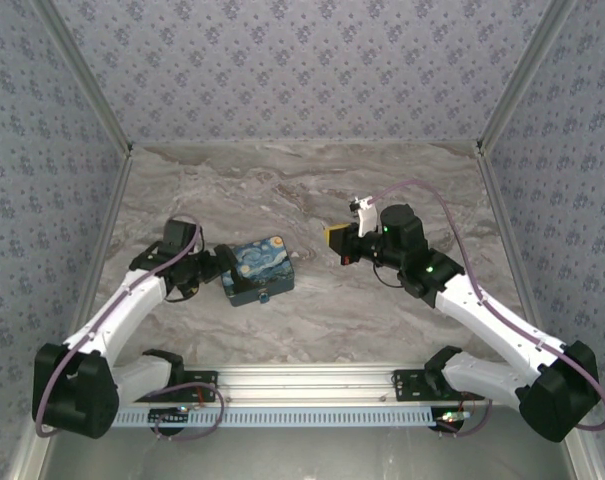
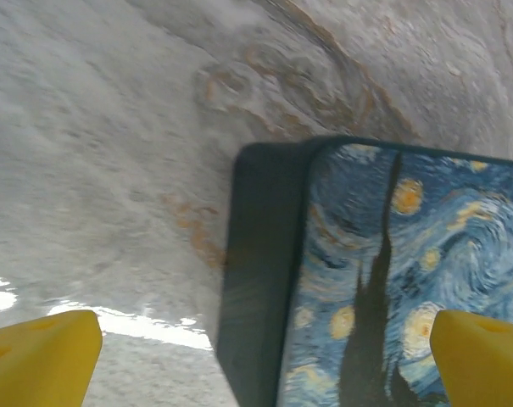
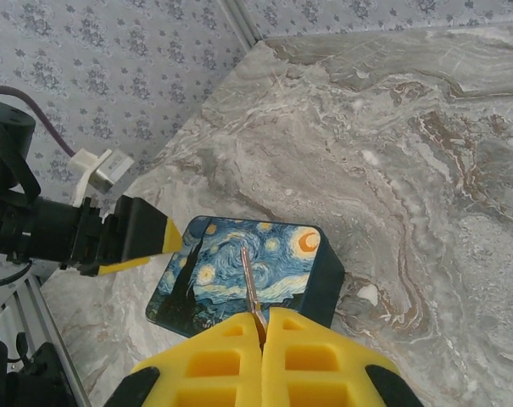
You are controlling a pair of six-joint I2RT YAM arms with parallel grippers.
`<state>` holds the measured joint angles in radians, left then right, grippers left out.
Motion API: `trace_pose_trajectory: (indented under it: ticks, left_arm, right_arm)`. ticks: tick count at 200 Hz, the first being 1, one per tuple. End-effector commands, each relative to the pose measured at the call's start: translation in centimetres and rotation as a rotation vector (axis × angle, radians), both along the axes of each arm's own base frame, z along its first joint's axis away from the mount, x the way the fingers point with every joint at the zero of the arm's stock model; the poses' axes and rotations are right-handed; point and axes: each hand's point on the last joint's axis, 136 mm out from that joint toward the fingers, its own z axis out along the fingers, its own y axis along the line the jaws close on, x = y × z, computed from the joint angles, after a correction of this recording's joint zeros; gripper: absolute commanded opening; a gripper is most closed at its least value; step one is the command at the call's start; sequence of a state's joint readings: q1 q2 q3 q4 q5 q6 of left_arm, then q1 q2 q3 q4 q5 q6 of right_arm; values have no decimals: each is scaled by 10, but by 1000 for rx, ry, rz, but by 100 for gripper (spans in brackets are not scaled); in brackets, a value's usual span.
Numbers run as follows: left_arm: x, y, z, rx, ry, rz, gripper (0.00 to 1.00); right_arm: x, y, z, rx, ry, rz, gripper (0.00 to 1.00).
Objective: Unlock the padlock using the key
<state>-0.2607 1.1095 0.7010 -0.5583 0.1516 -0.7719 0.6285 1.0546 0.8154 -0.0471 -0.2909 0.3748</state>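
The starry-night box (image 1: 257,268) lies on the table left of centre. A tiny teal bit on its near face looks like the padlock (image 1: 265,296); it is too small to make out. My left gripper (image 1: 218,268) is at the box's left end, open wide. In the left wrist view its yellow fingertips (image 2: 44,356) sit far apart, and the box's dark side wall (image 2: 264,280) lies between them. My right gripper (image 3: 263,326) hovers to the right of the box (image 3: 239,271), shut on the key (image 3: 249,278), whose thin metal blade points out toward the box.
The marble table (image 1: 312,190) is walled by patterned panels at the back and on both sides. An aluminium rail (image 1: 302,385) runs along the near edge between the arm bases. Bare table lies behind and to the right of the box.
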Motion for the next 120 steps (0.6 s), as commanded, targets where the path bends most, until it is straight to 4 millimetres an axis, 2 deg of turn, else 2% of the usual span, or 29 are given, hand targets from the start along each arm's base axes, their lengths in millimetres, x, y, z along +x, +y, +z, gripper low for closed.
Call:
trace_pose_trajectory:
  ticks: [1,63,83,120]
  left_arm:
    - [20,-24,15,-134,-89,-49,99]
    - [41,-38,-9,-111,-84,-139,99]
    - [48,-50,-12,-94,-85,-196,99]
    - [61,-85,-16,-69,-87,-283,97]
  right_arm:
    - [-2,-2,-13,-39,15,-1,0]
    - [-5,-1,-15,-40,27,10,0]
    - [-8,-3,-21,-61,48,13,0]
    - [-16,-12,-39,-102,104,-6,0]
